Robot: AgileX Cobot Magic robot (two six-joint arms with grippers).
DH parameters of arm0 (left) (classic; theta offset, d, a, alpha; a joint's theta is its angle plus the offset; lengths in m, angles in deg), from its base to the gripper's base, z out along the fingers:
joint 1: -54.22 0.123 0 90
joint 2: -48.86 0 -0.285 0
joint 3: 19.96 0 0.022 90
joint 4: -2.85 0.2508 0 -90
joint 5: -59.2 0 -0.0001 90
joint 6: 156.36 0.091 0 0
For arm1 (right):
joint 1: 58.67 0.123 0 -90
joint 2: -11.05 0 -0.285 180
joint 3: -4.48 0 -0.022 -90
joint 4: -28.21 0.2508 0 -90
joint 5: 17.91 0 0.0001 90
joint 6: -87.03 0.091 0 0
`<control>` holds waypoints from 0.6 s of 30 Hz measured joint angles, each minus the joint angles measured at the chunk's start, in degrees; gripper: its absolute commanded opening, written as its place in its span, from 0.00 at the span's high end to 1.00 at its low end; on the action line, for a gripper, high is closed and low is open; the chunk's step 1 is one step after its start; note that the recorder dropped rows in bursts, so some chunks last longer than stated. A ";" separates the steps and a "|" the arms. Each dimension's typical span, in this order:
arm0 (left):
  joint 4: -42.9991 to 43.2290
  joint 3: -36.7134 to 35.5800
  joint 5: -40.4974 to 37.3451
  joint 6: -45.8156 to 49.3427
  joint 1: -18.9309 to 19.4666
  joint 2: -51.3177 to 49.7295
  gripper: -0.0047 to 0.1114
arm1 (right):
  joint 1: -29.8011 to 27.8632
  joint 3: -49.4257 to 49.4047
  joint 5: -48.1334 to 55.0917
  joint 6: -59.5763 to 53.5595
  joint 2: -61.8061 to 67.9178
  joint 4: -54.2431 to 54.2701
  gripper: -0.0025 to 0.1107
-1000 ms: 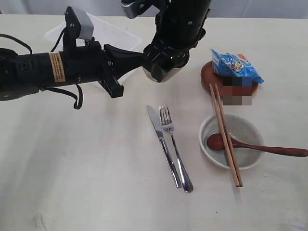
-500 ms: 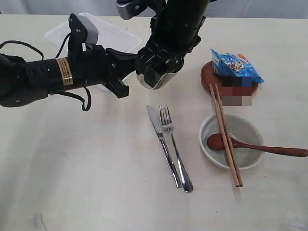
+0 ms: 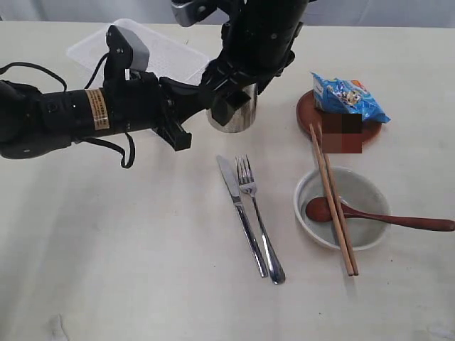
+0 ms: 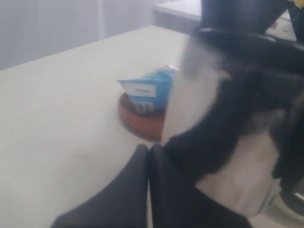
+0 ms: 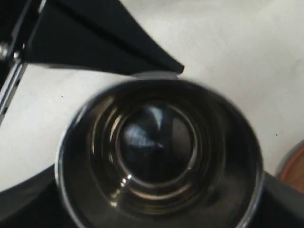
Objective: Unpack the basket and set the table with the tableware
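The shiny steel cup [image 3: 231, 119] is upright in the air, just above the knife [image 3: 242, 217] and fork [image 3: 257, 220]. My right gripper [image 3: 229, 103] comes down from above and is shut on it; the cup's mouth [image 5: 159, 152] fills the right wrist view. Beside the cup, my left gripper [image 3: 205, 89] lies shut and empty, its tips [image 4: 148, 149] pressed together. The white basket [image 3: 170, 53] sits behind both arms. Chopsticks [image 3: 333, 202] and the dark spoon [image 3: 398, 221] rest on the bowl [image 3: 371, 189].
A blue snack packet [image 3: 348, 96] lies on the brown wooden plate [image 3: 306, 110] at the right. The left arm [image 3: 64, 114] stretches across the table's left side at cup height.
The right gripper has turned the cup from a tilted hold to upright, still in the air. The left arm has shifted slightly right towards it.
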 measured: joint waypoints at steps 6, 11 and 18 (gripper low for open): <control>0.25 0.00 -0.11 0.00 -0.26 -0.09 0.96 | 0.00 0.00 -0.22 0.51 0.00 -1.17 0.98; -0.69 0.00 -0.78 0.00 -0.36 -0.09 0.96 | 0.00 0.00 -2.75 1.53 0.00 -2.59 0.98; -0.74 0.00 -0.44 0.15 -0.36 -0.35 0.96 | 0.00 0.00 -11.99 2.24 0.14 -3.65 0.98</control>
